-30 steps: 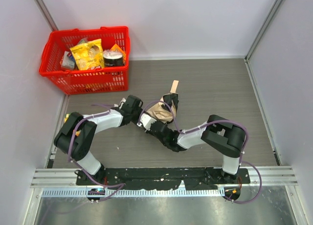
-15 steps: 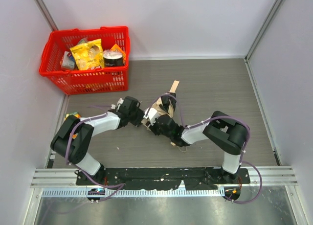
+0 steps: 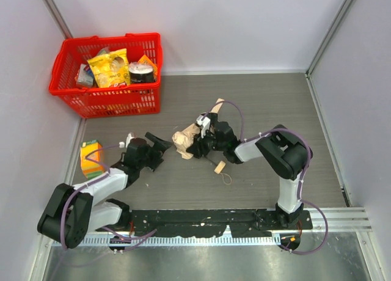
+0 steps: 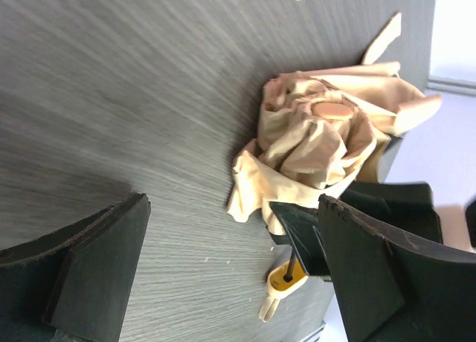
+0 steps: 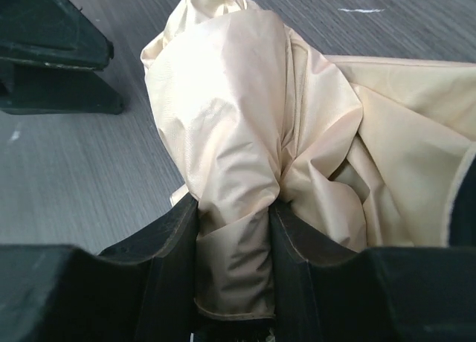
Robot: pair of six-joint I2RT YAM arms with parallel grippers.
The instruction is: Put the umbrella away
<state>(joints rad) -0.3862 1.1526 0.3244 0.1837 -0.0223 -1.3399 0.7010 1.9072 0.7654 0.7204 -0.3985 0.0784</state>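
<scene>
Left claw stands with jaws fully apart and empty, just at 9 o'clock of the umbrella and clear of it. Right claw, reaching in from 3 o'clock, is partly closed with a fold of the beige canopy pinched between its fingers. Table: grey wood-grain top. Basket: red, in the far corner at 10 o'clock, holding packets. Umbrella: crumpled bundle lying on the table near centre, well apart from the basket; strap projects toward 1 o'clock. Carton: orange and green, at 9 o'clock by the wall. Handle: cream, at 5 o'clock of the bundle, with the cord loop just beside it.
</scene>
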